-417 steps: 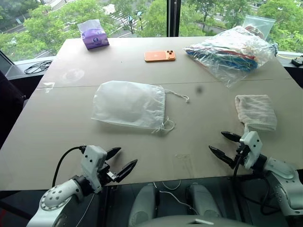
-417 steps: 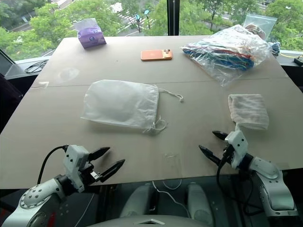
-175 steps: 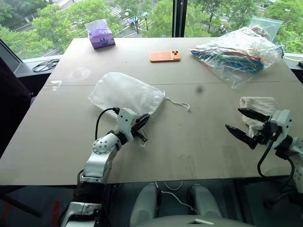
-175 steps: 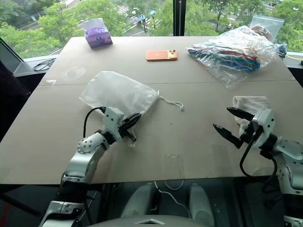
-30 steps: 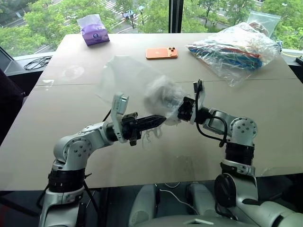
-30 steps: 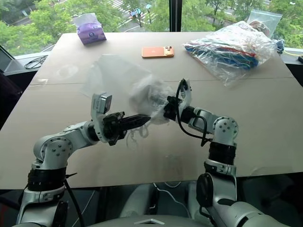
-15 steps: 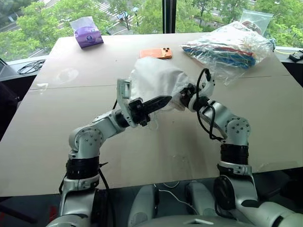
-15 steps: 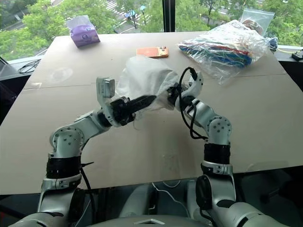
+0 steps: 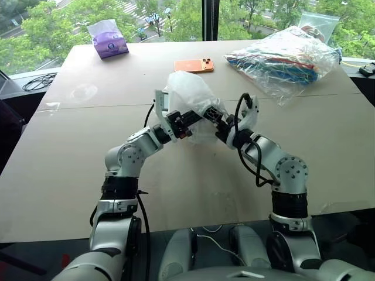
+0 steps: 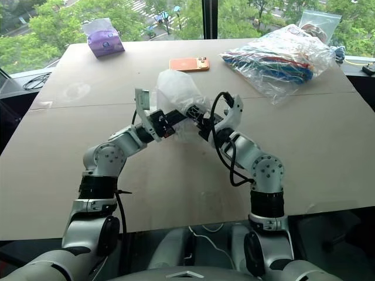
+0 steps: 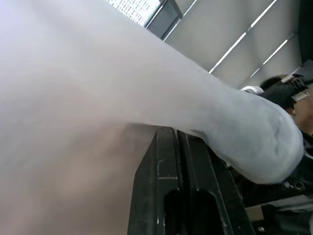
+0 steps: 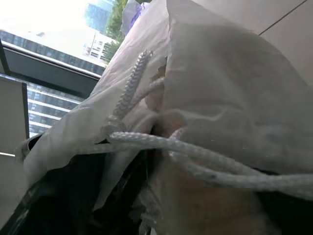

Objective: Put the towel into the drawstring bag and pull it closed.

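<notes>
The white drawstring bag (image 9: 190,93) is held up above the middle of the table (image 9: 70,164), bunched into an upright lump. My left gripper (image 9: 190,116) is shut on the bag's lower edge; in the left wrist view its black fingers (image 11: 181,196) press together under the cloth. My right gripper (image 9: 218,122) meets it from the right, open, at the bag's gathered mouth. Two white cords (image 12: 161,142) cross that mouth in the right wrist view. A cream mass (image 12: 205,205) lies behind them, likely the towel. The towel is otherwise hidden.
A purple tissue pack (image 9: 107,40) sits at the far left corner. An orange phone (image 9: 194,65) lies behind the bag. A large clear plastic bag of colourful items (image 9: 287,58) fills the far right. A black cable (image 9: 38,82) lies off the left edge.
My left gripper has pushed forward toward the right one, and the bag has bunched from a wide drape into a narrow upright lump. The right gripper's jaws are still open.
</notes>
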Motion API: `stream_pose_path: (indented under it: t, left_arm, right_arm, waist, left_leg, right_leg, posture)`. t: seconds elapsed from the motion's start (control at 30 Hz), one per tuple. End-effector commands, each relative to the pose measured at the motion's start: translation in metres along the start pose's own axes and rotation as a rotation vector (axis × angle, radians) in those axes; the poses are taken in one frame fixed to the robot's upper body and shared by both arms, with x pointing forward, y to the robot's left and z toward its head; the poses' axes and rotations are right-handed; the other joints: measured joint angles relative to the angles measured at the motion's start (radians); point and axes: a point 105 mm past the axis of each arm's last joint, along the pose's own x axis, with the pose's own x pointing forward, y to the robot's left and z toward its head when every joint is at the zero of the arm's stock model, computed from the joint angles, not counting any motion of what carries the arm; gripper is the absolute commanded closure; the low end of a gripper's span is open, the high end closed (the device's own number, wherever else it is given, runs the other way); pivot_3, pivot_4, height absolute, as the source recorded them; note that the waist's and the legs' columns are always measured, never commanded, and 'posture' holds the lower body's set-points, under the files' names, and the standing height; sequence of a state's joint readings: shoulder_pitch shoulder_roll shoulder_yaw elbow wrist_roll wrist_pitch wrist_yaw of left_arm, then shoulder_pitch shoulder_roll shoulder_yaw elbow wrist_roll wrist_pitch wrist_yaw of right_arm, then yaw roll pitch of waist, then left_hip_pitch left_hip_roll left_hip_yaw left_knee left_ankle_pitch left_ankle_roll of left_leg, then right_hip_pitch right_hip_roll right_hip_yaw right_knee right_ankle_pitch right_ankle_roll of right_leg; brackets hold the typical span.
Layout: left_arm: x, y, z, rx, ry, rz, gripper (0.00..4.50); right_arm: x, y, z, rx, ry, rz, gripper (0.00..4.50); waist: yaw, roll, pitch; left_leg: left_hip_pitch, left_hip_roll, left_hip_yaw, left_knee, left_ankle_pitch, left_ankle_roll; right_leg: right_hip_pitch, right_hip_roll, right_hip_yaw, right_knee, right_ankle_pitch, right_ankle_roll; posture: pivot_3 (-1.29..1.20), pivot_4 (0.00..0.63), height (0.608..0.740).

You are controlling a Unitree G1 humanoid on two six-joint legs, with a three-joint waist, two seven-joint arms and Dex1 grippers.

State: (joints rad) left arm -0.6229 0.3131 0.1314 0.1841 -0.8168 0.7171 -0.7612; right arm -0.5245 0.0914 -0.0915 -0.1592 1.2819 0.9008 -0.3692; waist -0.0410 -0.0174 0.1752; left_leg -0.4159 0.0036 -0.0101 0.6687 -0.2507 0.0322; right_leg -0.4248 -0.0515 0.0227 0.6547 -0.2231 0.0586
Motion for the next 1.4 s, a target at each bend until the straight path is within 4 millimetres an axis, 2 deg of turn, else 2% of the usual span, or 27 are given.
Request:
stream_pose_path:
  t: [0.03,0.27,0.4,0.5,0.57,0.73,0.77,0.9,1.03,1.13,1.23,1.27,1.3,1.33,1.4]
  left_arm:
    - [0.004,-0.020,0.040,0.079,-0.125,-0.076,4.50]
    - [0.000,-0.036,0.046,0.063,-0.145,-0.144,4.50]
    - [-0.001,-0.041,0.043,0.057,-0.137,-0.150,4.50]
    - [-0.002,-0.042,0.039,0.045,-0.126,-0.152,4.50]
    - [-0.003,-0.044,0.034,0.039,-0.105,-0.160,4.50]
    - [-0.004,-0.050,0.025,0.018,-0.073,-0.181,4.50]
    - [-0.004,-0.051,0.023,0.016,-0.066,-0.186,4.50]
    - [-0.005,-0.052,0.017,-0.003,-0.048,-0.190,4.50]
    - [-0.006,-0.052,0.013,-0.015,-0.038,-0.191,4.50]
    - [-0.007,-0.045,0.018,-0.014,-0.058,-0.162,4.50]
    - [-0.008,-0.035,0.028,0.006,-0.095,-0.115,4.50]
    - [-0.008,-0.031,0.033,0.011,-0.111,-0.099,4.50]
    - [-0.008,-0.027,0.037,0.017,-0.126,-0.083,4.50]
    - [-0.009,-0.023,0.042,0.023,-0.137,-0.071,4.50]
    - [-0.008,-0.021,0.047,0.036,-0.146,-0.066,4.50]
  right_arm:
    - [-0.005,-0.007,-0.015,-0.042,0.089,-0.004,0.02]
    - [-0.009,-0.036,-0.014,-0.045,0.103,-0.091,0.02]
    - [-0.007,-0.029,-0.012,-0.043,0.088,-0.051,0.02]
    - [-0.002,-0.017,-0.008,-0.052,0.069,-0.008,0.94]
    - [0.001,-0.009,-0.007,-0.058,0.060,0.029,1.78]
    - [0.010,-0.002,-0.002,-0.062,0.043,0.054,4.26]
    - [0.013,0.000,-0.001,-0.060,0.037,0.062,4.44]
    - [0.029,0.013,0.013,-0.038,-0.046,0.073,4.44]
    - [0.038,0.006,0.027,0.061,-0.181,0.001,4.44]
    - [0.036,0.008,0.025,0.113,-0.192,0.015,4.44]
    - [0.027,0.009,0.013,-0.045,-0.117,0.038,4.44]
    - [0.022,0.010,0.006,-0.094,-0.072,0.063,3.73]
    - [0.015,0.010,0.001,-0.172,-0.040,0.079,3.51]
    - [0.007,0.006,-0.002,-0.272,-0.013,0.078,2.92]
    - [-0.009,-0.004,-0.006,-0.426,0.026,0.071,2.03]
  waist:
    - [0.000,0.000,0.000]
    - [0.000,0.000,0.000]
    - [0.000,0.000,0.000]
    - [-0.001,0.000,0.000]
    - [-0.001,0.000,0.000]
    - [0.000,0.000,0.000]
    - [0.000,0.000,0.000]
    - [-0.001,0.000,0.000]
    - [0.003,0.000,0.000]
    - [0.002,0.000,0.000]
    - [-0.002,0.000,0.000]
    - [-0.002,0.000,0.000]
    - [-0.001,0.000,0.000]
    - [-0.001,0.000,0.000]
    - [0.004,0.000,0.000]
  left_leg:
    - [0.000,0.000,0.000,0.000,0.000,0.000]
    - [0.000,0.000,0.000,0.000,0.000,0.000]
    - [0.000,0.000,0.000,0.000,0.000,0.000]
    - [0.000,0.000,0.000,0.000,0.000,0.000]
    - [0.000,0.001,0.000,0.000,0.000,0.000]
    - [0.000,0.001,0.000,0.000,0.000,0.000]
    - [0.000,0.001,0.000,0.000,0.000,0.000]
    - [0.000,0.000,0.000,0.000,0.000,0.000]
    - [0.001,0.000,-0.001,0.000,0.000,0.000]
    - [0.000,0.000,0.000,0.000,0.000,0.000]
    - [0.000,0.000,0.000,0.000,0.000,0.000]
    - [0.000,0.001,0.000,0.000,0.000,0.000]
    - [0.001,0.001,0.000,-0.001,0.000,0.000]
    - [0.001,0.001,-0.001,-0.001,0.000,0.000]
    - [0.000,0.001,-0.001,-0.001,0.000,0.000]
  right_leg:
    - [0.000,0.000,0.000,0.000,0.000,0.000]
    - [0.000,0.000,0.000,0.000,0.000,0.000]
    - [0.000,0.000,0.000,0.001,0.000,0.000]
    - [0.000,0.001,0.000,0.001,0.000,0.000]
    - [0.000,0.001,0.000,0.001,0.000,0.000]
    - [0.000,0.001,0.000,0.001,0.000,0.000]
    - [0.000,0.001,0.000,0.001,0.000,0.000]
    - [0.000,0.001,0.000,0.001,0.000,0.000]
    - [0.000,0.001,0.000,0.001,0.000,0.000]
    - [0.000,0.000,0.000,0.000,0.000,0.000]
    - [0.000,0.000,0.000,0.000,0.000,0.000]
    - [-0.001,0.001,0.000,0.001,0.000,0.000]
    - [-0.001,0.002,0.000,0.001,0.000,0.000]
    - [-0.001,0.002,0.000,0.001,0.000,0.000]
    - [-0.001,0.002,0.000,0.001,0.000,0.000]
  posture:
    - [0.00,0.150,0.740]
    - [0.00,0.150,0.740]
    - [0.00,0.150,0.740]
    - [0.00,0.150,0.740]
    - [0.00,0.150,0.740]
    - [0.00,0.150,0.740]
    - [0.00,0.150,0.740]
    - [0.00,0.150,0.740]
    - [0.00,0.150,0.740]
    - [0.00,0.150,0.740]
    - [0.00,0.150,0.740]
    - [0.00,0.150,0.740]
    - [0.00,0.150,0.740]
    - [0.00,0.150,0.740]
    - [0.00,0.150,0.740]
